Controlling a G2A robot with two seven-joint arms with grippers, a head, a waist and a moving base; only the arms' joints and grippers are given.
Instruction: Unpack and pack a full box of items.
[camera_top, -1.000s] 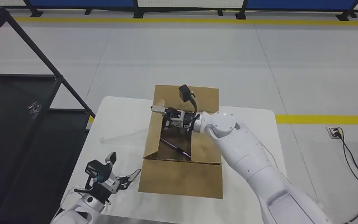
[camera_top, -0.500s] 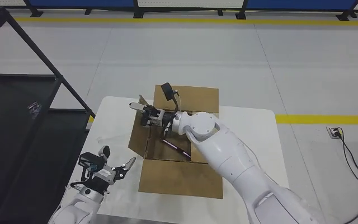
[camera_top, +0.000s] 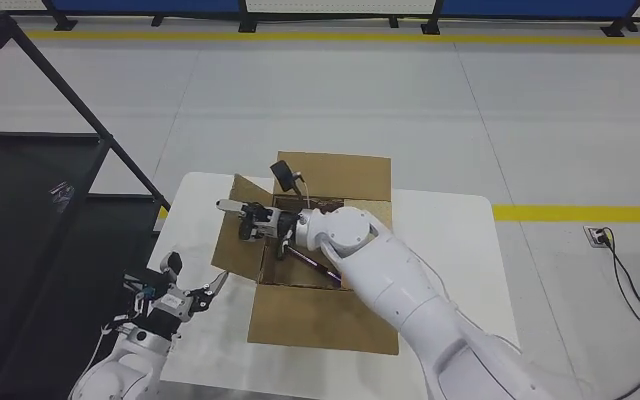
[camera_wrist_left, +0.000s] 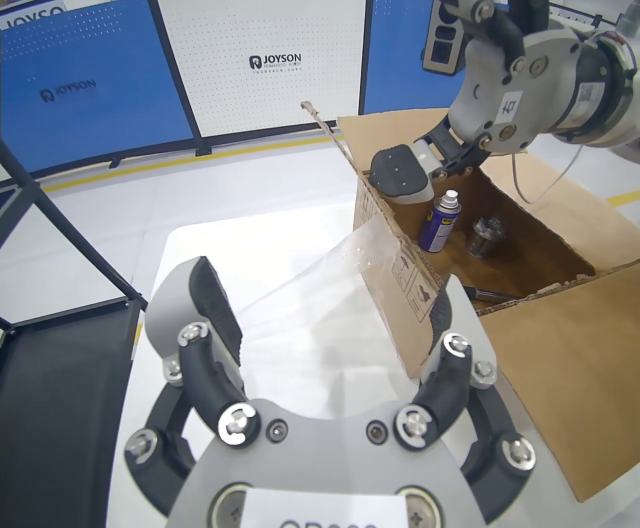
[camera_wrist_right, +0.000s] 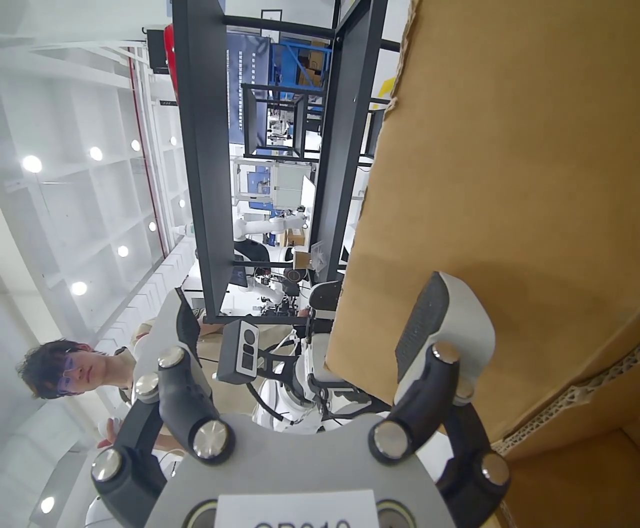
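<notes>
An open cardboard box (camera_top: 320, 318) stands mid-table. Its left flap (camera_top: 236, 248) leans outward. My right gripper (camera_top: 240, 214) is open at that flap's top edge, one finger (camera_wrist_right: 440, 310) on the flap's (camera_wrist_right: 500, 175) inner face and the other finger (camera_wrist_right: 182, 320) outside it. In the box stand a blue spray can (camera_wrist_left: 440, 222) and a metal fitting (camera_wrist_left: 484, 239), with a dark slim tool (camera_top: 312, 262) lying beside them. My left gripper (camera_wrist_left: 330, 310) is open and holds nothing, low over the table left of the box, by the flap's (camera_wrist_left: 395, 260) near corner.
A clear film (camera_wrist_left: 320, 265) hangs from the left flap down onto the white table (camera_top: 450, 250). A black metal rack (camera_top: 60, 230) stands close to the table's left side. The box's back flap (camera_top: 335, 175) is folded out.
My right gripper has travelled left, and the left flap has swung from upright to leaning outward. My left arm has drawn back toward the table's left edge.
</notes>
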